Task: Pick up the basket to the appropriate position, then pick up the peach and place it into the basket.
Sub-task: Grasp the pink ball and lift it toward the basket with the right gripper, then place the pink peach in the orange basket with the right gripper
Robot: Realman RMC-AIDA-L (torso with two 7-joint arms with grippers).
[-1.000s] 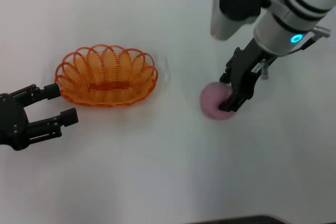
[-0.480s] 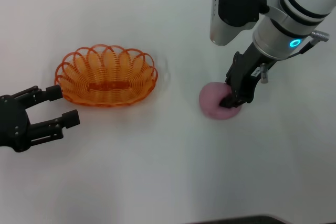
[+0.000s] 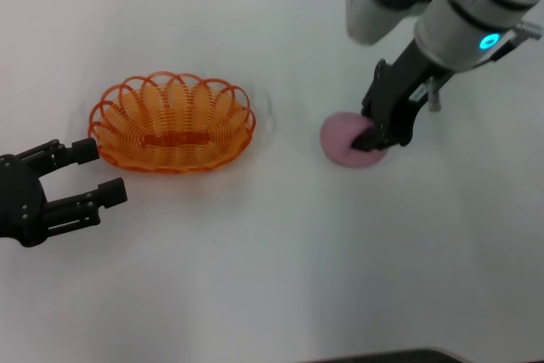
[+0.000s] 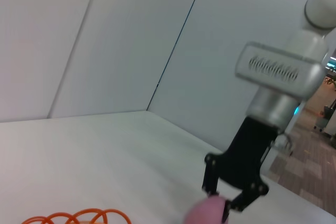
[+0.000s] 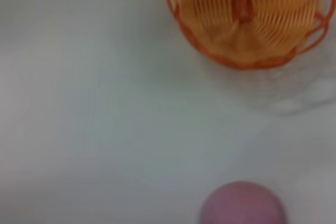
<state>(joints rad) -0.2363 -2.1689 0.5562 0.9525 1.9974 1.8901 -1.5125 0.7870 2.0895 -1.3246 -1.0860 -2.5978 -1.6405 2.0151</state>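
Note:
The orange basket (image 3: 172, 122) stands on the white table at the left; it also shows in the right wrist view (image 5: 247, 14) and as a bit of rim in the left wrist view (image 4: 79, 217). The pink peach (image 3: 344, 138) is at the right, with my right gripper (image 3: 376, 137) shut on it from above; its stem mark is hidden. The left wrist view shows the right gripper (image 4: 224, 201) with its fingers on either side of the peach (image 4: 206, 211). The peach also shows in the right wrist view (image 5: 242, 204). My left gripper (image 3: 103, 170) is open and empty, just beside the basket's near left end.
The white table (image 3: 255, 252) stretches between the basket and the peach, with nothing else on it. A dark edge shows at the table's front (image 3: 382, 356). Grey walls stand behind the table in the left wrist view (image 4: 131, 51).
My right gripper has closed on the peach and moved a little toward the far side and the left with it. The left arm and the basket have not moved.

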